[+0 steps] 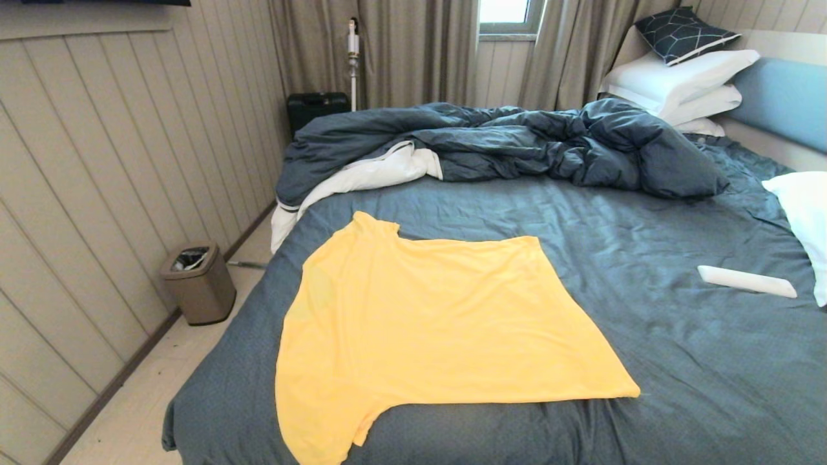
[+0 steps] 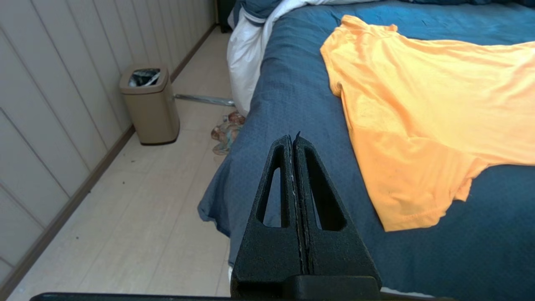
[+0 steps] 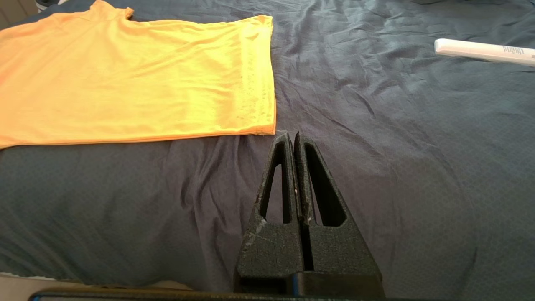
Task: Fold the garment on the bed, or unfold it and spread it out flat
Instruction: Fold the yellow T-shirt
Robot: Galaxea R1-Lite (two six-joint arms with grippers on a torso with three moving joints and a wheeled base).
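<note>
Bare sheet (image 1: 646,361) rings garment (image 1: 426,323); duvet (image 1: 517,145) behind.

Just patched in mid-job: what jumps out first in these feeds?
The bright yellow T-shirt grabs the eye, spread flat on the near left part of the dark blue bed, one sleeve hanging toward the near edge. Behind it a rumpled dark duvet is heaped across the far side, with a slim white object lying alone on the sheet to the right. Both the left end effector and right end effector are shut, short of the shirt.

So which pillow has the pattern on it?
The dark blue pillow on top of the stack by the headboard. It has thin pale lines; the white pillows under it are plain.
</note>
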